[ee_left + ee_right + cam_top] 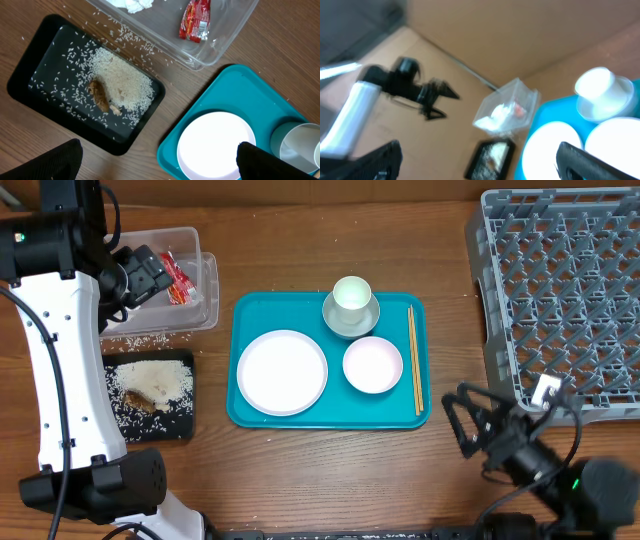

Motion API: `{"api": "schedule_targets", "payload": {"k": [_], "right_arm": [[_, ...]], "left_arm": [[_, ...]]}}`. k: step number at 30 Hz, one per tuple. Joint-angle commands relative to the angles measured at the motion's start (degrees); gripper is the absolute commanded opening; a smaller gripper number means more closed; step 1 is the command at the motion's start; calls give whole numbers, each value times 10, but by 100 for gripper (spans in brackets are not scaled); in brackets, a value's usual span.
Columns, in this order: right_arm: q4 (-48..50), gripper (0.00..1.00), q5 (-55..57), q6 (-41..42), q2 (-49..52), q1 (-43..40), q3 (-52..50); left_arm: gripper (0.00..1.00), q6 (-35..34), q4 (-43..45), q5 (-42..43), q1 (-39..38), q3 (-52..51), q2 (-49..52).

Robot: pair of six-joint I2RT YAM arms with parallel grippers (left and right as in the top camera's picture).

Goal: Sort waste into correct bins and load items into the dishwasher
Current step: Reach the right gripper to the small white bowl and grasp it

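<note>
- Left tool open, empty, above clear tub; right tool open, empty, near dish rack.
- White plate lies flat on teal tray.
- Judged rigid, glazed, slippery, breakable; pinch its rim.

The left tool hangs wide open, the right tool likewise, seemingly pointing sideways.

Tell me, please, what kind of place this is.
Likely a robot test bench staged as a dish-clearing station: a wooden table carries a teal serving tray of white dishes, a grey dish rack and a clear tub of rubbish.
</note>
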Motion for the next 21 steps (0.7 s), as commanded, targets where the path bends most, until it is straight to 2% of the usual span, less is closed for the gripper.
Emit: {"api": "schedule_targets", "payload": {"k": [1,3,6,12,14,16,21], "right_arm": [[-120,100,0,-237,180,5,175],[-205,100,23,-294,281,19,262],[-328,100,117,-355,429,78,391],[-484,100,363,-363,678,250,595],[-498,100,433,-347,746,290,631],[-485,100,449,-347,790,311,636],[-445,100,375,-347,892,345,635]], "left_arm": [[100,-5,-1,-5,-1,4,5],[100,-5,-1,-5,-1,4,5],[100,-5,-1,-5,-1,4,5],[100,-5,-1,-5,-1,4,5],[100,-5,-1,-5,-1,4,5],[100,-5,-1,-5,-1,4,5],[100,-5,-1,-5,-1,4,5]]}}
